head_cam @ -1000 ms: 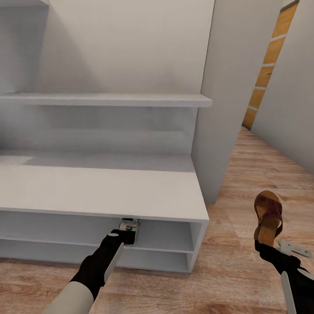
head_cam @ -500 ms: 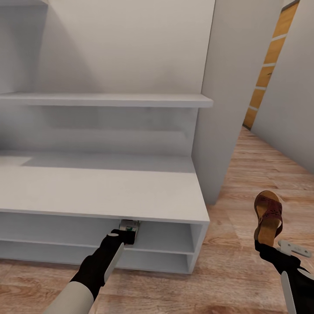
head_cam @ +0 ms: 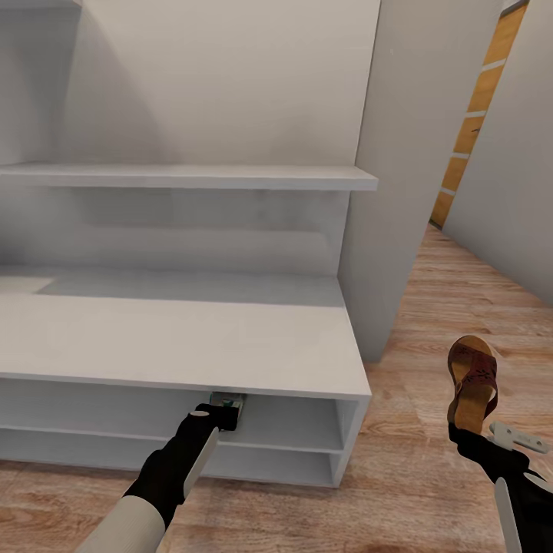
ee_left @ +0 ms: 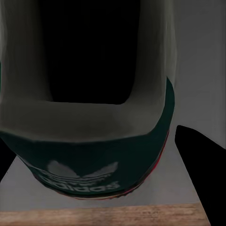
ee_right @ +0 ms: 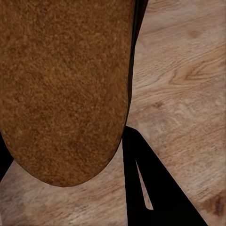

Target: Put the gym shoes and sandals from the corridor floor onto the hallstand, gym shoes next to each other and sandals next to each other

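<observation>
The white hallstand (head_cam: 192,338) has a wide bench top and two low shelf openings. My left gripper (head_cam: 224,415) is shut on a gym shoe (head_cam: 227,400) and reaches into the upper opening, where only the shoe's heel end shows under the bench edge. Seen from the left wrist, the gym shoe (ee_left: 89,117) shows its dark inside and green heel tab and sits on the grey shelf, with a dark finger (ee_left: 200,162) beside it. My right gripper (head_cam: 465,432) is shut on a sandal (head_cam: 472,380), held upright above the corridor floor (head_cam: 430,307). The right wrist view has the sandal's cork sole (ee_right: 66,84).
A long white wall shelf (head_cam: 192,177) hangs above the bench. A white wall panel (head_cam: 407,153) stands right of the hallstand. Beyond it the plank floor runs back to an orange wooden door (head_cam: 480,100) between pale walls.
The gym shoe has gone deeper into the upper opening, so less of it shows under the bench edge. The view has shifted slightly toward the hallstand. The sandal is held as before.
</observation>
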